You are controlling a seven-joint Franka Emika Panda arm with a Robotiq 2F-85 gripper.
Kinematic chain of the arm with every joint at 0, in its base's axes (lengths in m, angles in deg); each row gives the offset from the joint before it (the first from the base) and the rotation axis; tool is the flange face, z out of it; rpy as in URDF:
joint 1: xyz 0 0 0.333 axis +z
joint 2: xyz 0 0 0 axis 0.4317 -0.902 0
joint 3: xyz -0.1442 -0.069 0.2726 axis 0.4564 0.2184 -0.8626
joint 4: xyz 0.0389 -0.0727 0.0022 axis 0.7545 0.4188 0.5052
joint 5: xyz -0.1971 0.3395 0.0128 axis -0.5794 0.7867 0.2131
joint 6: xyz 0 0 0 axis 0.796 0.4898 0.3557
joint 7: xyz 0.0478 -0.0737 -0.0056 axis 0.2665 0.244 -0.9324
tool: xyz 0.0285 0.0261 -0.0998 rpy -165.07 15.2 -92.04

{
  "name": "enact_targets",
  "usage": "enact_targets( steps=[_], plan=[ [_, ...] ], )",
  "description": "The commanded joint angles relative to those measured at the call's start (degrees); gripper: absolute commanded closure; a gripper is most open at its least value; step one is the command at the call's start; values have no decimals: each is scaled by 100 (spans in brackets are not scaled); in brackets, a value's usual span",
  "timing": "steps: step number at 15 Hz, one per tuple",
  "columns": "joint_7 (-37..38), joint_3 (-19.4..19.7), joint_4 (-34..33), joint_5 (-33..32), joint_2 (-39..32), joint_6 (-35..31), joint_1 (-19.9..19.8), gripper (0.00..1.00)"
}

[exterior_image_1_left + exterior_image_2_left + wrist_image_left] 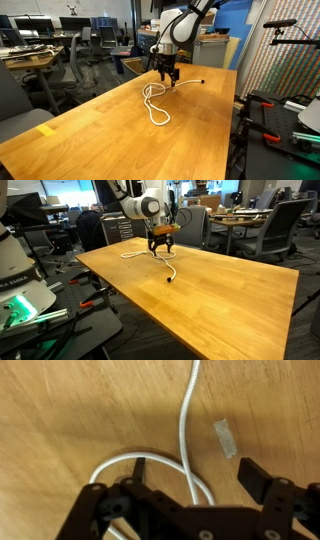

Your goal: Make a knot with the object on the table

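The table (100, 130) is seen broad and smooth, and the first risk is read from that. A cord this thin can be skated across the grain instead of being lifted if the fingertips are brought down short of the wood. A knot could not then be started.

The gripper (195, 468) is shown spread wide, with nothing clamped between its fingers (140, 468). In both exterior views it is held low over the far part of the tabletop. With the jaws this far apart, both strands could be caught in one closure. The curl would then be pinched flat rather than threaded.

The cord (183, 420) is found directly under the tool. One strand is run up the wrist view between the jaws, and a curved strand is crossed beneath it just inside the left finger. Whether it is touched cannot be told.

In an exterior view the cord (149, 100) is laid in a loose curl trailing toward the camera, and one dark tip is stretched out beyond the gripper. A pale tape patch (227, 438) is passed just beside the strand.
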State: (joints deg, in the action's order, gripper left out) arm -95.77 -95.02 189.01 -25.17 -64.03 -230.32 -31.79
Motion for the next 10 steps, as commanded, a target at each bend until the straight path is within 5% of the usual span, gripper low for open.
enact_targets(
  steps=[1, 2, 7, 10],
  plan=[
    [284, 421, -175, -349, -146, 245, 450, 27],
    [473, 537, -186, -426, -181, 304, 571, 27],
    [1554, 758, -340, -449, -269, 886, 899, 74],
    [1917, 614, -548, -282, -328, 1437, 834, 90]
  ],
)
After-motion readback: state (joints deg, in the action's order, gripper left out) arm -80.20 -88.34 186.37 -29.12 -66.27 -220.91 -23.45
